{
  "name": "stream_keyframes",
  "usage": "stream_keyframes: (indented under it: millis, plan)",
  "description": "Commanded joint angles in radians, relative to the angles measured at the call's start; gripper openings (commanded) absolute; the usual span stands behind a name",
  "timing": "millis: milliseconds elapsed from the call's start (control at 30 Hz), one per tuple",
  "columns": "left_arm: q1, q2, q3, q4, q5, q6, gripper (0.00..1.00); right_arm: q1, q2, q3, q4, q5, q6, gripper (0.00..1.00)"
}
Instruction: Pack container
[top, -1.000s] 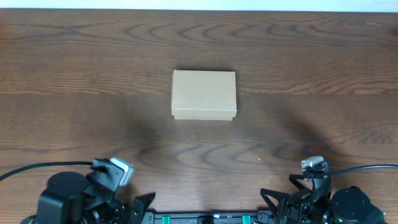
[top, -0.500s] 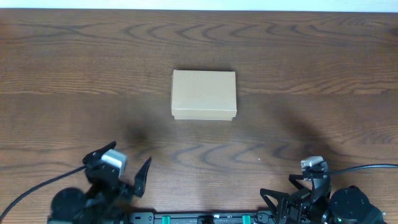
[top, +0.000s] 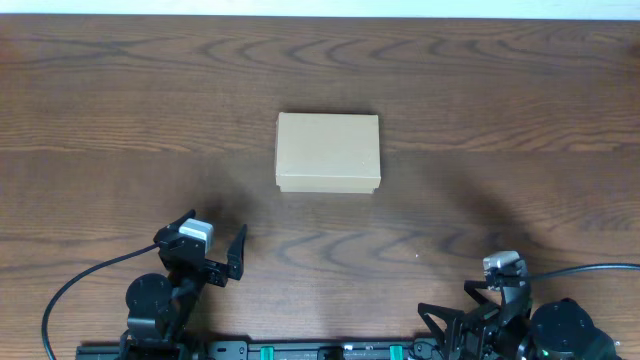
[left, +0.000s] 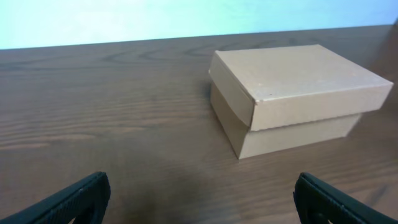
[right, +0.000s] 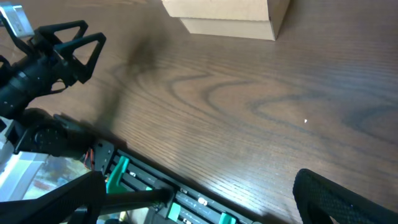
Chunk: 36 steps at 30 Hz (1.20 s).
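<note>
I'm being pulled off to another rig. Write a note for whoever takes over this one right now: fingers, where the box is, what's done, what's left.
Left gripper: fingers open, empty, low over the near side of the table, pointed at the cardboard box but well short of it.
Right gripper: fingers open, empty, at the table's near edge, farther from the box.
Box: mid-table, lid closed, nothing touching it.
Done: cannot tell. The inside is hidden, and no items to pack show on the table.
Left: probably open the lid and check the contents first.
</note>
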Motion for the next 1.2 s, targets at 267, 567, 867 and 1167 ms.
stream_keyframes:
  millis: [267, 567, 867, 1167]
  plan:
    - [0.007, -0.009, -0.026, 0.003, -0.047, -0.029, 0.95, 0.016, -0.005, -0.001, -0.001, -0.005, 0.008, 0.99]
    - [0.007, -0.009, -0.026, 0.003, -0.047, -0.029, 0.95, 0.016, -0.005, -0.001, -0.001, -0.005, 0.008, 0.99]
    - [0.007, -0.009, -0.026, 0.003, -0.047, -0.029, 0.95, 0.016, -0.005, -0.001, -0.001, -0.005, 0.008, 0.99]
    - [0.007, -0.009, -0.026, 0.003, -0.047, -0.029, 0.95, 0.015, -0.005, -0.002, 0.011, 0.105, -0.045, 0.99]
